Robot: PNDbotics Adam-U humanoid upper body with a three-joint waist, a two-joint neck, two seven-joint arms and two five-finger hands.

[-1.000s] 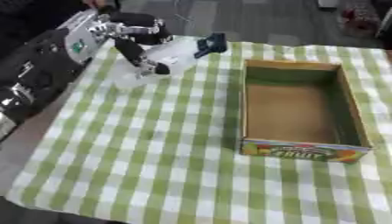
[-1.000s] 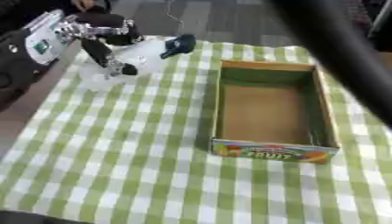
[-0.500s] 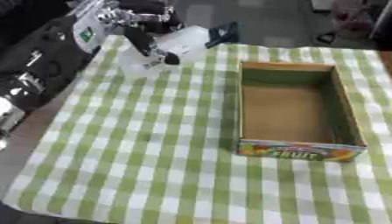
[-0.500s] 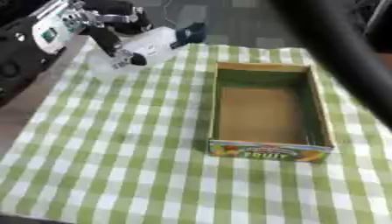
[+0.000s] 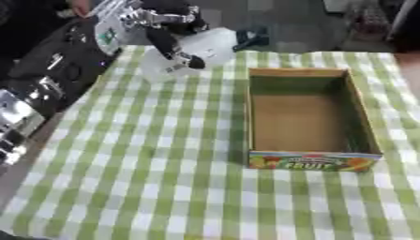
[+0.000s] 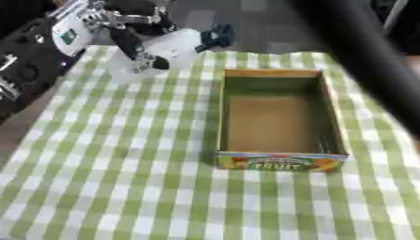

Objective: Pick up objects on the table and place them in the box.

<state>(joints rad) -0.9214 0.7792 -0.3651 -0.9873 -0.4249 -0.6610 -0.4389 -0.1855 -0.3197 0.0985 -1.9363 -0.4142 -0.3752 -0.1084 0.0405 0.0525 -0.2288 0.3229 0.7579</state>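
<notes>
1. Left hand (image 5: 168,33) is curling its fingers round a white bottle with a dark cap (image 6: 176,46), holding it tilted above the far left corner of the checked tablecloth (image 5: 147,159).
2. Judging by its look, the bottle is seeming light, stiff and smooth, so gripping mid-body is looking safest against slipping.
3. Right of the hand and nearer the camera, the open fruit box (image 5: 308,117) is sitting empty; only its left wall is standing between.
4. Right hand is showing in neither view.
</notes>
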